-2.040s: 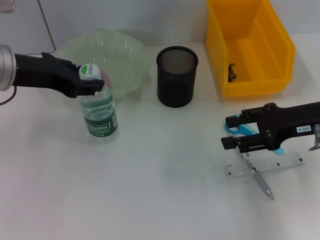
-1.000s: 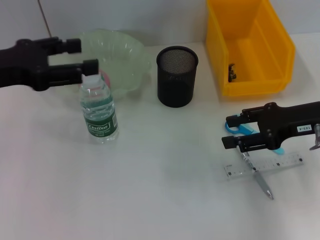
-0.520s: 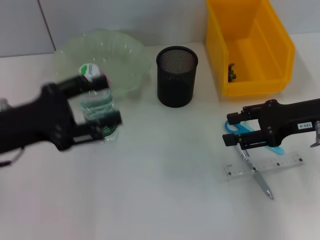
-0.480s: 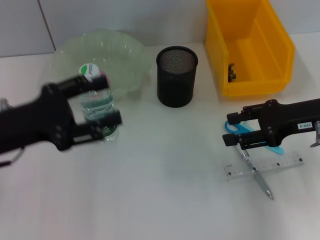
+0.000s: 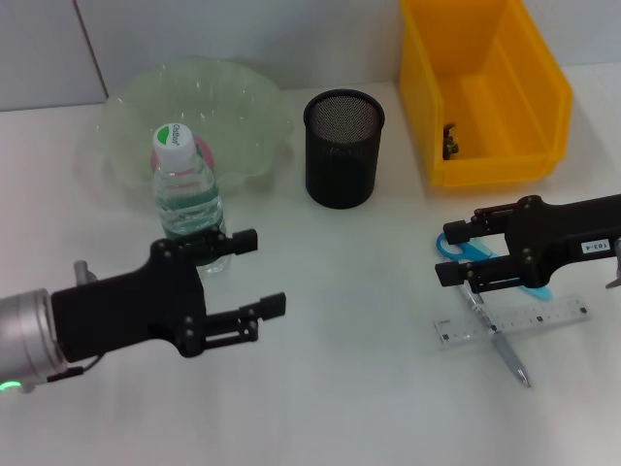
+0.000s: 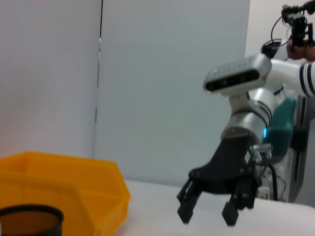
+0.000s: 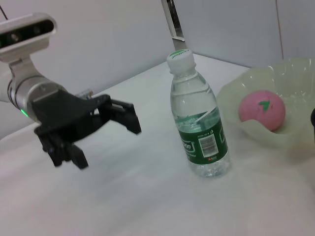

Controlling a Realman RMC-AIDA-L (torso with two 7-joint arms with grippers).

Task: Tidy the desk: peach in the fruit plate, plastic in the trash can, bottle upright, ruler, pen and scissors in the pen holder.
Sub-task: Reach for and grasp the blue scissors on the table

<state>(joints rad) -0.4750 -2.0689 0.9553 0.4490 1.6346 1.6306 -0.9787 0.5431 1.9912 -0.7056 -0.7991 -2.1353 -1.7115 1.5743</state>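
Note:
The water bottle (image 5: 184,194) stands upright in front of the green fruit plate (image 5: 233,97), free of both grippers. The pink peach (image 5: 205,155) lies in the plate and also shows in the right wrist view (image 7: 262,109). My left gripper (image 5: 262,272) is open and empty, near the table's front, beside the bottle. My right gripper (image 5: 446,254) is open, low over the blue scissors (image 5: 477,255). The clear ruler (image 5: 514,325) and the pen (image 5: 506,354) lie crossed just in front of the scissors. The black mesh pen holder (image 5: 343,146) stands at mid table.
The yellow bin (image 5: 485,87) stands at the back right with a small dark thing (image 5: 449,141) inside. The left wrist view shows the bin (image 6: 59,182), the holder's rim (image 6: 29,219) and my right gripper (image 6: 206,216).
My left gripper has let go of the bottle's cap, swung away and moved toward the table's front. The bottle stays upright. My right gripper has hardly moved.

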